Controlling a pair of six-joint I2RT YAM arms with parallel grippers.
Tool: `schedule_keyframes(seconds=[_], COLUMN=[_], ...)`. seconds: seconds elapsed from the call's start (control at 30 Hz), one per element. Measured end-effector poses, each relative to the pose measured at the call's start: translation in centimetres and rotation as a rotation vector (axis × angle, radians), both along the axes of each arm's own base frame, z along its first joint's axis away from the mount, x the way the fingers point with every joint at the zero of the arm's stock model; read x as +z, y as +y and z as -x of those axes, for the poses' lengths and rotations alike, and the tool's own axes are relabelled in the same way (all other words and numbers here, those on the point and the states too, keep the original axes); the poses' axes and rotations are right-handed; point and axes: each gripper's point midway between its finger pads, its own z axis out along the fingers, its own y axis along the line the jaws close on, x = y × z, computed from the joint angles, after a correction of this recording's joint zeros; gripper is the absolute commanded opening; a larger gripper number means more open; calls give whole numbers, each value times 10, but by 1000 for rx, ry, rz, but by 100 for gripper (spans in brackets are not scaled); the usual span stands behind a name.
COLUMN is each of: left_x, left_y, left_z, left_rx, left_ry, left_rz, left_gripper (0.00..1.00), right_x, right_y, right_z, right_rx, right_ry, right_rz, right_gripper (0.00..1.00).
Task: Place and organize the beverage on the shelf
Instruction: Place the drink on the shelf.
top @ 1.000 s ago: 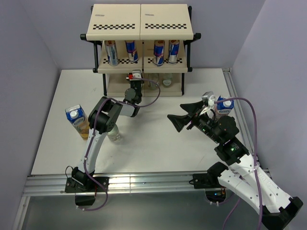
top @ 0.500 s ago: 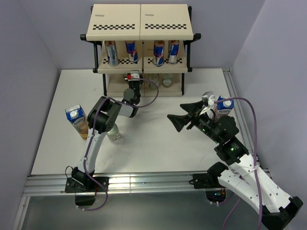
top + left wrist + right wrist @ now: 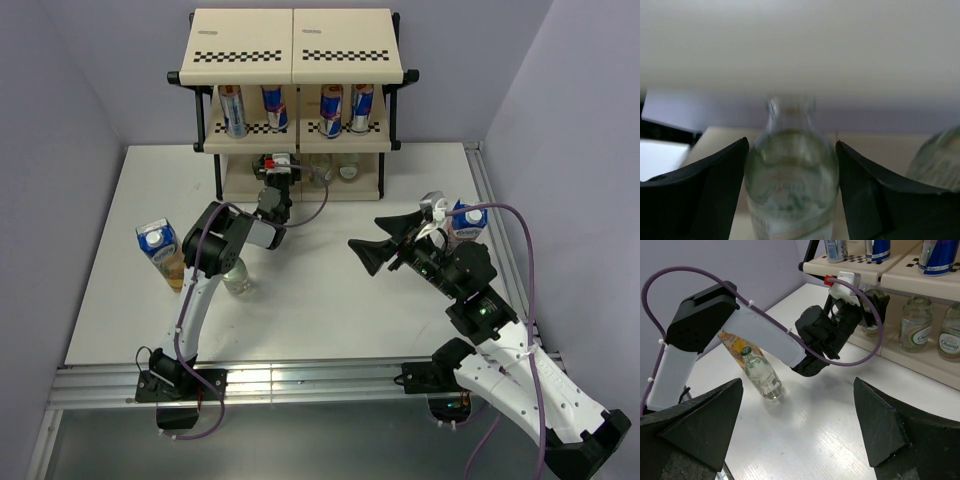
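The shelf [image 3: 293,45] stands at the upper centre of the overhead view, on the far part of the white worktop [image 3: 330,310]. Four cans [image 3: 233,108] stand upright in a row on its middle tier, two in each half. The left hand [image 3: 277,160] reaches into the bottom tier, left of centre. In the left wrist view its fingers [image 3: 710,195] are spread apart on either side of a clear bottle [image 3: 790,185], which stands upright on the cream tier beneath the board above. The finger faces lie right at the glass on both sides, and contact cannot be confirmed. The right wrist view shows two further bottles [image 3: 915,322] upright on the same tier, at the upper right of that frame. A loose bottle [image 3: 236,280] with a green cap stands on the worktop at centre left, beside the left arm [image 3: 205,270]. The yellow carton [image 3: 160,250] stands just to the left of it, near the left edge of the worktop. The second carton [image 3: 468,220] stands at centre right, partly hidden behind the right arm. The right hand [image 3: 385,243] hovers above the worktop right of centre, with its fingers [image 3: 695,425] fully spread and nothing between them.
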Motion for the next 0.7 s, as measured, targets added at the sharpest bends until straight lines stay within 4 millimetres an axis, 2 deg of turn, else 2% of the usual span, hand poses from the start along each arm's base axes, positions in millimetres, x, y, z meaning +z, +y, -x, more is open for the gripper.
schedule_keyframes(seconds=[0.07, 0.2, 0.47, 0.7], left_x=[-18, -37, -63, -79], left_y=[2, 5, 9, 11], left_z=[0, 3, 10, 22], left_rx=[9, 17, 36, 45], left_ry=[50, 104, 178, 221], left_rz=[-26, -50, -83, -102], left_gripper=[79, 80, 91, 94], right_x=[-1, -1, -1, 1], right_y=[0, 0, 0, -1], right_z=[0, 0, 0, 2], right_rx=[0, 0, 3, 3], right_ry=[1, 2, 1, -5], right_rz=[1, 1, 0, -6], right_gripper=[98, 98, 98, 98])
